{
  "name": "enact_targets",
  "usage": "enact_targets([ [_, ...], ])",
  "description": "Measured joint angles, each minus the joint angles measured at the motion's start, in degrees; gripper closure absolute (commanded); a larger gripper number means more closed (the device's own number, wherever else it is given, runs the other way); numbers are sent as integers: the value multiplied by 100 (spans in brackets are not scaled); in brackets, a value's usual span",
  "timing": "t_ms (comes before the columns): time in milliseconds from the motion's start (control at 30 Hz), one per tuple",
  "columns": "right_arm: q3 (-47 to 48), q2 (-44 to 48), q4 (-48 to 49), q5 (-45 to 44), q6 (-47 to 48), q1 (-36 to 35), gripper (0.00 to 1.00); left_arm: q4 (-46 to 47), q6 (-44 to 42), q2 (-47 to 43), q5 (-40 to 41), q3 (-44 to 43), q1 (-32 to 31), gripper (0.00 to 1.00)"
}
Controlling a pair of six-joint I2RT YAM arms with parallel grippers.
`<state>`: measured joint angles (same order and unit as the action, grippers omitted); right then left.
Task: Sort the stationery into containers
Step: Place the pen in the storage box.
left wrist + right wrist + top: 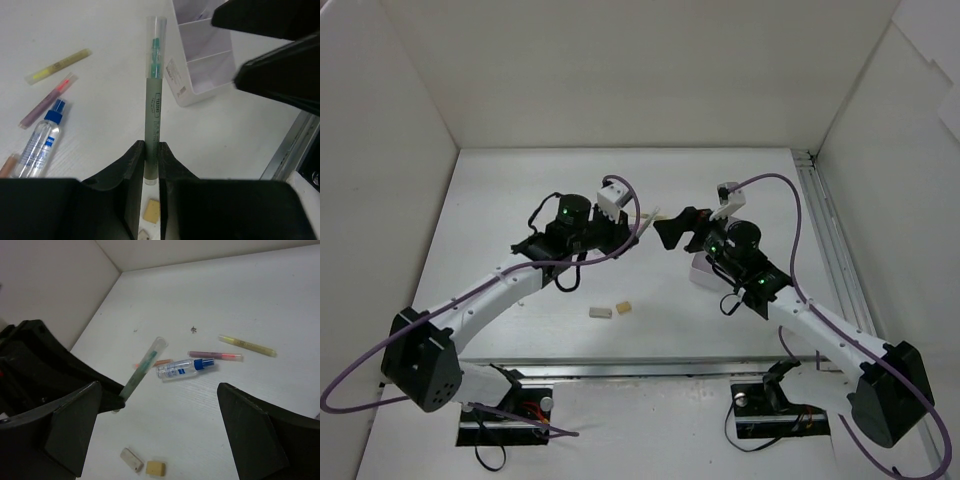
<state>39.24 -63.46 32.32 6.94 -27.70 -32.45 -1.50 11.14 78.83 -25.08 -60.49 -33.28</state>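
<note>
The left pincer (pixel 152 150) is clamped on the lower end of a grey pen (pixel 153 100), which juts out ahead of it, tilted and clear of the bench (pixel 520 190), its clear-capped tip close to the white box (pixel 200 95). Print runs along the pen's barrel but is too small to read, as are the sticker (pixel 175 77) on the box's side and the blue label on the clear tube (pixel 40 145). The left arm reaches forward to mid-bench. The right arm bends inward, and the right pincer (pixel 676 228) faces the left one, jaws spread wide and holding nothing. The box sits under the right arm, near a metal rail (pixel 825 230) along the bench's right edge. A yellow pen (pixel 57 66), a red pen (pixel 47 100) and the tube lie close together left of the held pen; two beige eraser blocks (pixel 155 468) lie side by side nearer the arm bases. White walls (pixel 640 70) close three sides, and white bench runs on beyond both arms to the far wall
</note>
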Motion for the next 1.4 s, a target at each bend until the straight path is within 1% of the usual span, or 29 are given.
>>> enact_targets([
  [100,-116,-2,74,-247,-310,-2,2,94,-4,-256,234,0,-271,100],
  [167,-168,-15,90,-363,-494,-2,4,192,-17,-382,376,0,-442,100],
  [267,-179,-70,101,-439,-686,-20,9,271,-52,-417,595,0,-651,100],
  [300,-179,-87,103,-452,-715,-24,13,273,-63,-389,678,0,-704,100],
  [367,-177,-140,116,-459,-767,-50,16,275,-68,-304,745,-2,-730,100],
  [400,-175,-177,120,-459,-787,-63,21,275,-74,-245,769,-4,-754,100],
  [433,-175,-214,131,-461,-798,-74,23,273,-87,-188,778,-4,-785,100],
  [500,-175,-282,131,-463,-835,-103,25,269,-122,-68,822,-4,-870,100],
  [567,-175,-308,129,-461,-848,-103,25,262,-155,11,852,-4,-935,100],
  [600,-175,-308,131,-463,-855,-103,27,262,-170,22,857,-4,-957,100],
  [633,-175,-306,140,-466,-857,-103,33,260,-177,24,868,-4,-981,100],
  [667,-175,-306,142,-470,-855,-103,45,262,-184,22,866,-13,-986,100],
  [700,-175,-306,140,-479,-848,-103,54,273,-192,22,863,-24,-988,100],
  [767,-175,-306,146,-511,-898,-103,67,286,-197,20,848,-26,-986,100],
  [867,-175,-306,168,-520,-946,-103,75,293,-203,17,839,-26,-992,100],
  [967,-175,-297,205,-516,-964,-107,80,291,-232,13,841,-26,-1034,100],
  [1033,-173,-273,229,-507,-988,-127,88,293,-275,11,824,-26,-1049,100],
  [1067,-164,-256,254,-498,-1003,-146,100,293,-297,9,798,-26,-1051,100],
  [1133,-146,-221,262,-498,-968,-173,100,308,-337,-11,754,-26,-1056,100],
  [1167,-142,-201,264,-492,-960,-173,100,310,-352,-24,739,-26,-1056,88],
  [1200,-142,-181,264,-481,-955,-173,100,308,-378,-33,723,-26,-1056,58],
  [1233,-142,-157,264,-476,-918,-175,100,282,-459,-35,684,-42,-1056,33],
  [1267,-140,-133,258,-525,-852,-173,100,188,-496,-35,649,-87,-1064,1],
  [1400,-129,15,118,-820,-472,-170,100,-153,-560,-35,710,-361,-1093,0],
])
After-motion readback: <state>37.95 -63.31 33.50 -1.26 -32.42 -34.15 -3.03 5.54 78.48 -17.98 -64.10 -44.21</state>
